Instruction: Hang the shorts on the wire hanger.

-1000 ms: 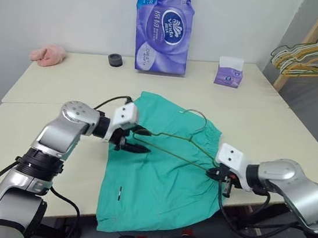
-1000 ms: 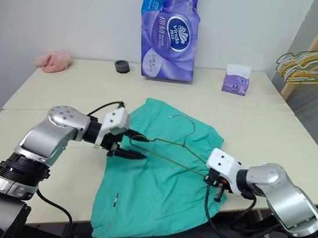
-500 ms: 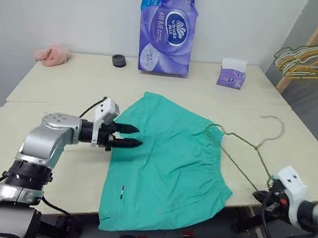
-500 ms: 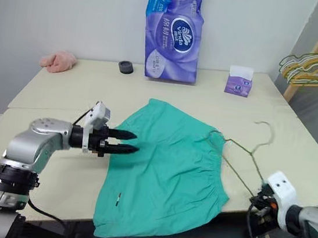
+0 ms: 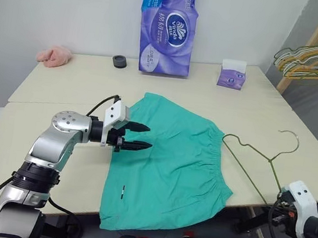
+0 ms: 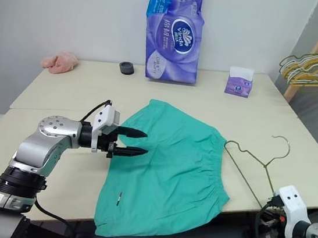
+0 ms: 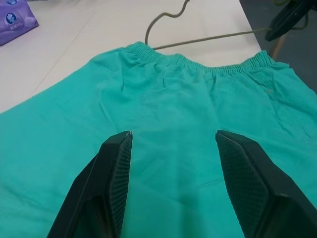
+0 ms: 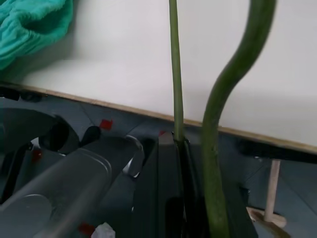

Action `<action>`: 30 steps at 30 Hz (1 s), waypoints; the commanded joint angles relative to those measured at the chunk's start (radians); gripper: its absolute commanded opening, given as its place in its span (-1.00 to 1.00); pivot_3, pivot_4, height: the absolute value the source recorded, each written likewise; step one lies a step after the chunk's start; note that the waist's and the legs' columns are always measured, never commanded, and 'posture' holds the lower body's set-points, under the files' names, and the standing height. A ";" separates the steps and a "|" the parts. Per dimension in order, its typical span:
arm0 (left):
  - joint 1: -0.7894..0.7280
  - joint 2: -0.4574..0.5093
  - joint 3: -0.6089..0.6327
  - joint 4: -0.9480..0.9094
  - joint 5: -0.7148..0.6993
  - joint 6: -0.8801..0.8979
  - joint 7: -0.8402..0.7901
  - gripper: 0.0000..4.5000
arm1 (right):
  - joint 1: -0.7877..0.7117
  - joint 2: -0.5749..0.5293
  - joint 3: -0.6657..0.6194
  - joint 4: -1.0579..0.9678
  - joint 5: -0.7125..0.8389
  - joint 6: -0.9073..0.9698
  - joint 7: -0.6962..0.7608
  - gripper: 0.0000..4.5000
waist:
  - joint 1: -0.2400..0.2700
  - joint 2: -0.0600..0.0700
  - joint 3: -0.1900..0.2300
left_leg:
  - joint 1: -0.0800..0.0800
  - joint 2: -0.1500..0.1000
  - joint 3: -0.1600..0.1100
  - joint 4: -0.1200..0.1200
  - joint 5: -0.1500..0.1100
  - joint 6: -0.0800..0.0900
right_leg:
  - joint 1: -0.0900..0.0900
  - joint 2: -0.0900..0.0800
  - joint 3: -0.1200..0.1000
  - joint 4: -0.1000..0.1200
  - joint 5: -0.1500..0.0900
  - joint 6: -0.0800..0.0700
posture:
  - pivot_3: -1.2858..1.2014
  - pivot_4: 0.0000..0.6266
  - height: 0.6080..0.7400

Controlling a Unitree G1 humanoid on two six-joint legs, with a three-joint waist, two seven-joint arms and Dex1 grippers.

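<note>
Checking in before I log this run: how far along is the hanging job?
Early. Done: the right gripper is shut on the wire hanger, holding it at the table's edge beside the shorts. In hand: the left gripper hovers open over the shorts, which lie flat on the table. Left: nothing is threaded yet; the shorts have to go onto the hanger.

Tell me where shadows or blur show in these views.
Left eye view: soft even light, faint shadow under the left gripper on the shorts. Right wrist view: the wire hanger looms close and blurred. Left wrist view: fingers sharp.
</note>
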 commanded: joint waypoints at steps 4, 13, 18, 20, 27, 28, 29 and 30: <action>-0.047 -0.004 0.003 0.038 0.018 -0.047 0.010 0.26 | -0.001 -0.040 -0.003 -0.089 0.049 -0.013 0.020 -1.00 | 0.000 0.000 0.000 | 0.000 0.000 0.000 0.000 0.000 0.000 | 0.000 0.000 0.000 0.000 -0.001 0.002 | -0.08 -0.81 1.00; -0.074 -0.014 0.004 0.076 0.031 -0.068 0.012 0.26 | -0.102 -0.068 0.102 -0.094 0.058 0.000 -0.018 -1.00 | 0.000 0.000 0.000 | 0.000 0.000 0.000 0.000 0.000 0.000 | 0.000 0.000 0.000 -0.001 -0.001 0.003 | -0.08 -0.80 1.00; -0.067 -0.015 0.005 0.074 0.036 -0.072 0.018 0.26 | -0.190 -0.114 0.223 0.052 0.001 -0.068 -0.014 -1.00 | -0.001 0.000 0.000 | 0.000 0.000 0.001 0.000 0.000 0.000 | 0.001 0.000 0.001 -0.001 -0.001 0.003 | -0.07 -0.79 1.00; -0.066 -0.015 0.004 0.073 0.039 -0.075 0.021 0.26 | -0.210 -0.131 0.244 0.089 -0.005 -0.088 -0.001 -1.00 | 0.000 0.000 0.000 | 0.001 0.000 0.000 0.000 0.000 0.000 | 0.001 0.000 0.000 -0.001 -0.001 0.003 | -0.06 -0.79 1.00; -0.063 -0.013 0.006 0.064 0.034 -0.071 0.029 0.26 | -0.366 -0.130 0.346 0.237 -0.006 -0.126 0.048 -1.00 | 0.000 0.000 0.001 | 0.001 0.000 0.000 0.000 0.000 0.001 | 0.001 0.000 0.000 -0.001 0.000 0.002 | -0.06 -0.79 1.00; -0.064 -0.013 0.006 0.063 0.033 -0.070 0.030 0.26 | -0.394 -0.122 0.362 0.255 -0.003 -0.124 0.054 -1.00 | 0.000 0.000 0.001 | 0.001 0.000 0.000 0.000 0.000 0.001 | 0.001 0.000 0.000 -0.001 0.001 -0.001 | -0.06 -0.79 1.00; -0.065 -0.014 0.007 0.062 0.033 -0.068 0.031 0.26 | -0.419 -0.118 0.380 0.273 -0.004 -0.126 0.059 -1.00 | 0.000 0.000 0.001 | 0.000 0.000 0.000 0.000 0.000 0.001 | 0.001 0.000 0.000 -0.001 0.001 -0.001 | -0.06 -0.79 1.00; -0.066 -0.014 0.007 0.061 0.032 -0.067 0.032 0.26 | -0.441 -0.114 0.398 0.291 -0.007 -0.130 0.064 -1.00 | -0.001 0.000 0.001 | 0.000 0.000 0.000 0.000 0.000 0.001 | 0.001 0.000 0.000 -0.001 0.001 -0.001 | -0.06 -0.79 1.00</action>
